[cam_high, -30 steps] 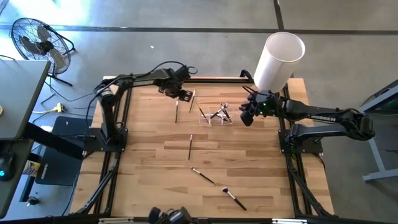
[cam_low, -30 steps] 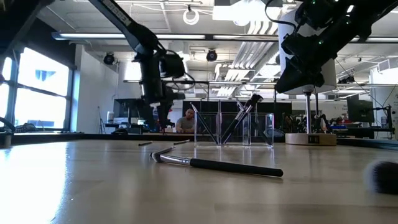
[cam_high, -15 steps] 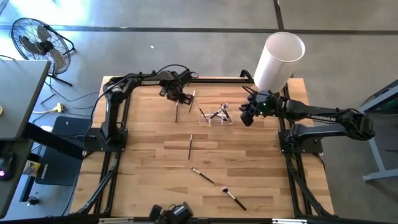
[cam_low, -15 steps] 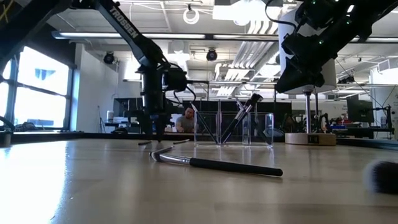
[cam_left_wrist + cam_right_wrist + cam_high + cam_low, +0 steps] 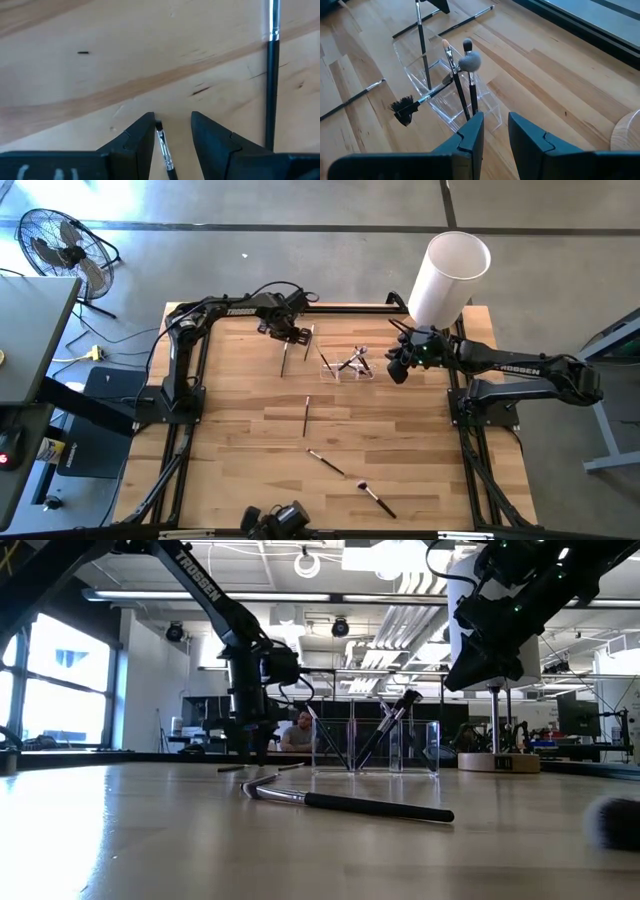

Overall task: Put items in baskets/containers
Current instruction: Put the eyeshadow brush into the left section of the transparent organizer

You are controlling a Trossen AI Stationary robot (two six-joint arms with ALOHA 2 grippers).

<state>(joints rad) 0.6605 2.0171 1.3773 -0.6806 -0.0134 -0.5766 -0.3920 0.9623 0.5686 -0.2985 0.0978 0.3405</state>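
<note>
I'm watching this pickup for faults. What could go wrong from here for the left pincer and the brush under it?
1. The left pincer straddles a thin brush lying flat on the table; the fingers might scrape wood and miss it.
2. A second brush lies close beside; it might get knocked.
3. The clear tray already holds several leaning brushes, so another dropped in could tip them out.

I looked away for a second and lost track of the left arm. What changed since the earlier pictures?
The left gripper dropped to the table at the far left and narrowed its fingers around a thin brush lying there; not lifted yet. The right gripper beside the clear tray, and the loose brushes, stayed put.
</note>
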